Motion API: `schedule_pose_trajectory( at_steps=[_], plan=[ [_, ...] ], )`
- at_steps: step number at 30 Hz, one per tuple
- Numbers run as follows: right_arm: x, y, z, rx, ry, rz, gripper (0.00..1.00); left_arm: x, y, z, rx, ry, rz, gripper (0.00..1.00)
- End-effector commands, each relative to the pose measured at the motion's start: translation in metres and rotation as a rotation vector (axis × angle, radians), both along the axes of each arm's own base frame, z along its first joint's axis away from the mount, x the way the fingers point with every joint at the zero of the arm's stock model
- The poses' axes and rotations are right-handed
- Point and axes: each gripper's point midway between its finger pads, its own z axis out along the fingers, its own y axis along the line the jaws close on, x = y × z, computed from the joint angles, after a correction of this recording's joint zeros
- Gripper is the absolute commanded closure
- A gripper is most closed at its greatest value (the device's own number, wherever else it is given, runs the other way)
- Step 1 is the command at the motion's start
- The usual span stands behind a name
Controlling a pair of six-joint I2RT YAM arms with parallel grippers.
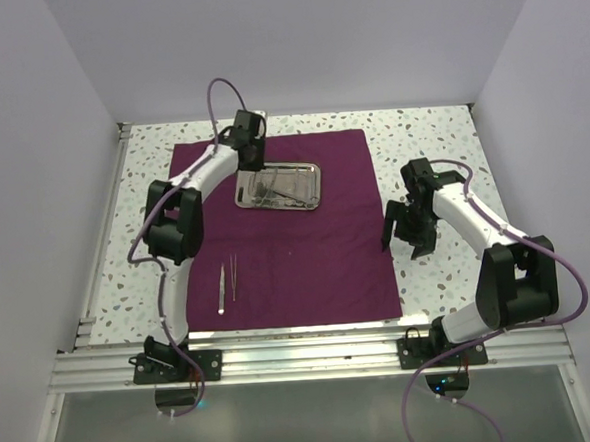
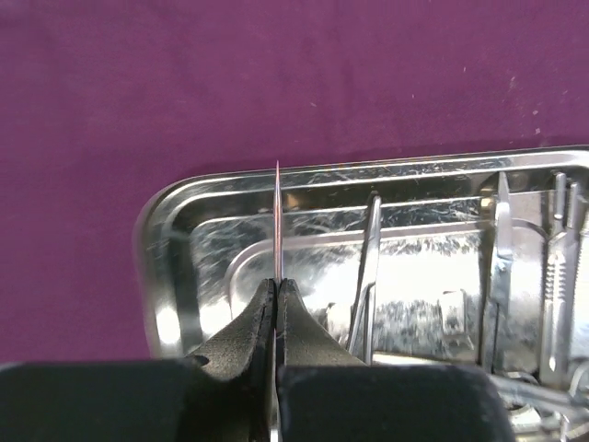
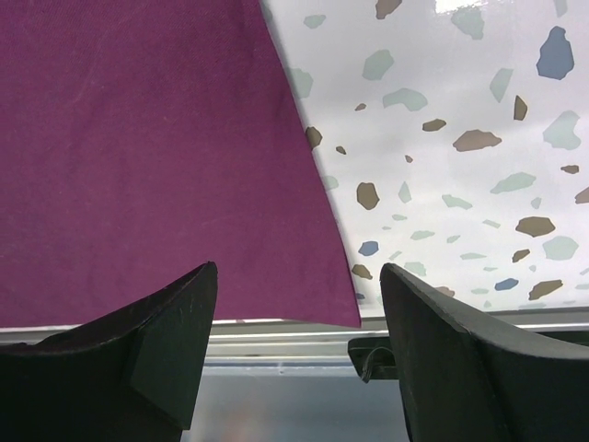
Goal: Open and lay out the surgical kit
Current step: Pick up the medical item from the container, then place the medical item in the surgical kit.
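Speckled table (image 1: pixel 430 143) under me, the purple cloth (image 1: pixel 307 250) spread flat across it, the steel tray (image 1: pixel 316 185) sitting on its far part. My right fingers (image 3: pixel 175 322) hang spread wide at the cloth's right edge, holding nothing. My left fingers (image 2: pixel 241 341) are pressed together over the tray, pinching a thin pointed steel tool (image 2: pixel 277 221). Other instruments (image 2: pixel 368 267) lie in the tray; two tweezers (image 1: pixel 220 289) lie on the cloth, near left.

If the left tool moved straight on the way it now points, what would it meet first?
Most likely the steel tray. The left tool is shut on a slim steel instrument that sticks out ahead, so its tip would probably touch the tray's end first, though depth is unclear.
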Motion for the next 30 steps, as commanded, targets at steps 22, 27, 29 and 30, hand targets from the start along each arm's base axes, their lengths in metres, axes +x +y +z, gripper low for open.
schedule_pose_trajectory(
  at_steps=[22,27,29,30],
  plan=[
    [0.006,0.023,-0.002,0.135,-0.086,0.066,0.25,-0.267,0.082,0.018,-0.020,0.094,0.265,1.00],
    [0.004,0.026,-0.003,0.152,-0.084,0.064,0.25,-0.285,0.087,0.008,-0.018,0.107,0.292,0.68],
    [0.004,0.026,-0.003,0.152,-0.088,0.066,0.25,-0.282,0.086,0.013,-0.021,0.102,0.295,0.60],
    [0.004,0.025,-0.003,0.151,-0.088,0.064,0.25,-0.280,0.085,0.016,-0.020,0.096,0.296,0.57]
  ],
)
